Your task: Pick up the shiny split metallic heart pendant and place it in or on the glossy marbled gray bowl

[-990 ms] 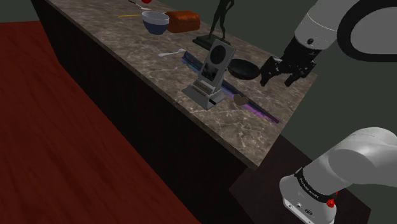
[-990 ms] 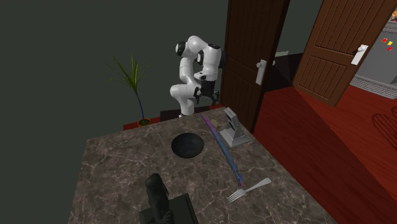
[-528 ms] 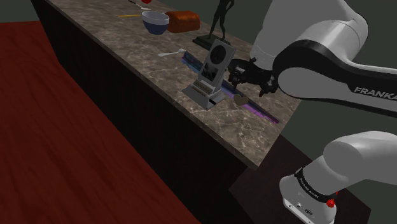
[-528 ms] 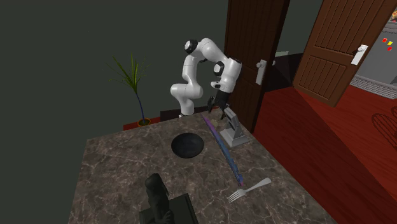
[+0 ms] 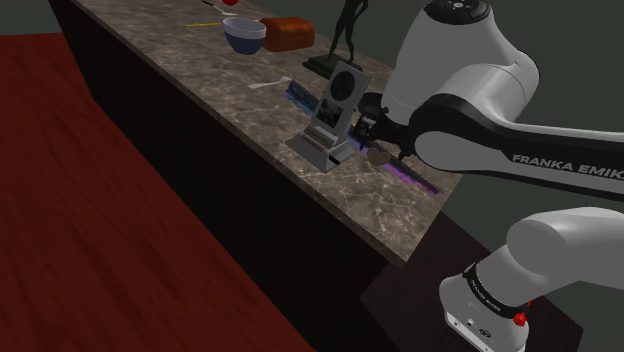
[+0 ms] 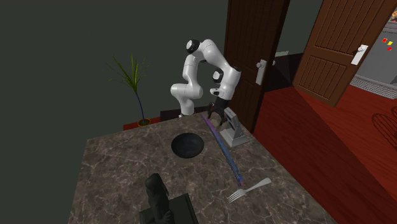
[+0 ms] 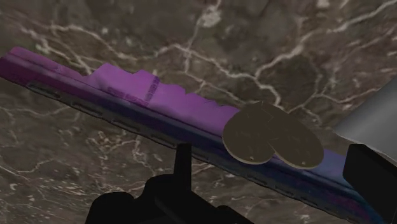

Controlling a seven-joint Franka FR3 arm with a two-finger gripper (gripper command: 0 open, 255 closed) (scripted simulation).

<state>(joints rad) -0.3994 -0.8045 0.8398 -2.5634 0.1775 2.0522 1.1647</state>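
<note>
Half the bowl behind arm

flat brownish heart pendant near dark bowl

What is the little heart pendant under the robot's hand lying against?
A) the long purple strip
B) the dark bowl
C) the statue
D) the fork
A: in the wrist view the heart pendant overlaps the edge of the long purple strip lying on the marble counter.
</note>
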